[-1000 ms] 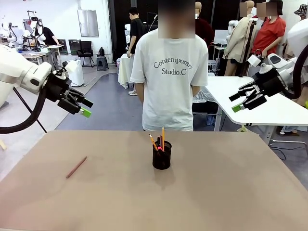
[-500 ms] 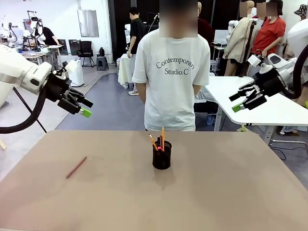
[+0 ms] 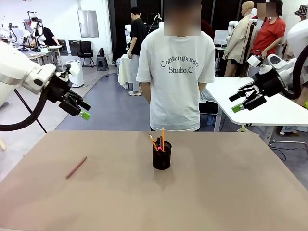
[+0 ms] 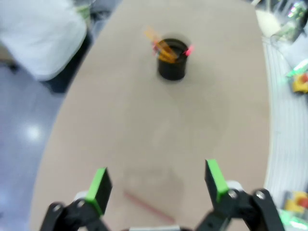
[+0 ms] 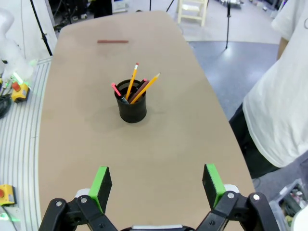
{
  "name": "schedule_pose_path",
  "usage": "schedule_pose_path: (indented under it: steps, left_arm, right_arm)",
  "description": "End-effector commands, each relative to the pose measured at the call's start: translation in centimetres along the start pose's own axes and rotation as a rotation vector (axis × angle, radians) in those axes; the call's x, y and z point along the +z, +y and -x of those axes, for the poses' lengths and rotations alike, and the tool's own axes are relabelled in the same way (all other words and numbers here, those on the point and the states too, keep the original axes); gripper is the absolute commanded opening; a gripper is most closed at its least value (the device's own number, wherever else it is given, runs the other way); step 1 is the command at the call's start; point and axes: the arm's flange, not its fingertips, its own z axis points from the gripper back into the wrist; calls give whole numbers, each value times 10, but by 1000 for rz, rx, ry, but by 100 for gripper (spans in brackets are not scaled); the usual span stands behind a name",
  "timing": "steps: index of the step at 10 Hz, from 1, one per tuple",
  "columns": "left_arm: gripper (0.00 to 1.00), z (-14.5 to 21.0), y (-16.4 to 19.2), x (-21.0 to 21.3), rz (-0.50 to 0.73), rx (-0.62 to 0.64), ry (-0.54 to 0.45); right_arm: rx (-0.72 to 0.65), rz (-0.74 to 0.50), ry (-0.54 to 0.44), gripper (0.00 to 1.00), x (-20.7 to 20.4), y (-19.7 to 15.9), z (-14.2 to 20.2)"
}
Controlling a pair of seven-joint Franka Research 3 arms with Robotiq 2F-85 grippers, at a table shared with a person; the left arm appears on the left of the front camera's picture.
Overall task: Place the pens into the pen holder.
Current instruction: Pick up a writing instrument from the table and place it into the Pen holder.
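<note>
Reddish-brown pencil (image 3: 76,167) lies flat on the left of the table (image 3: 231,192), well apart from the black mesh pen holder (image 3: 161,155) at centre. Its long axis runs diagonally, far end toward the holder. Your left gripper (image 3: 85,109) hangs above and beyond it, spread and empty, so it is the nearer arm. The right gripper (image 3: 234,102), also spread and empty, is well off.

Tan table (image 3: 216,192) is spanning the foreground. Glossy grey floor (image 3: 110,106) is stretching behind it, catching light. White wall (image 3: 62,19) is standing far left, with a grey panel (image 3: 88,22) on it and a dark wall section (image 3: 120,19) beside it. Black chair (image 3: 86,49), black stool (image 3: 102,62) and white-draped table (image 3: 125,67) are sitting at the back. White table (image 3: 269,103) is standing right. Person in white T-shirt (image 3: 180,72) is standing at the tan table's far edge. Person in black top (image 3: 136,33) and person in red top (image 3: 269,33) are standing farther back.
</note>
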Motion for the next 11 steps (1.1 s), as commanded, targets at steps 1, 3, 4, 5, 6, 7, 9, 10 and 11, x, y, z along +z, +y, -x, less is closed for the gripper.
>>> schedule_pose_path:
  steps: [1,3,4,5,6,7,9,10,11]
  left_arm:
    - [100,-15,-8,-8,0,210,302]
    - [100,-12,-14,-25,-6,357,560]
    - [100,-7,-14,-35,-27,427,647]
    - [100,1,-14,-45,-52,490,669]
    - [100,10,-21,-55,-82,558,681]
    - [100,20,-31,-68,-139,624,648]
    - [100,37,-44,-83,-268,685,622]
    - [100,44,-49,-93,-318,673,633]
    - [100,53,-52,-99,-391,649,656]
  right_arm:
    - [1,5,1,100,0,4,-1]
    - [1,5,1,100,0,4,-1]
    - [1,5,1,100,0,4,-1]
    - [1,5,1,100,0,4,-1]
    - [1,5,1,100,0,4,-1]
    - [1,5,1,100,0,4,-1]
    - [1,5,1,100,0,4,-1]
    - [1,5,1,100,0,4,-1]
    - [1,5,1,100,0,4,-1]
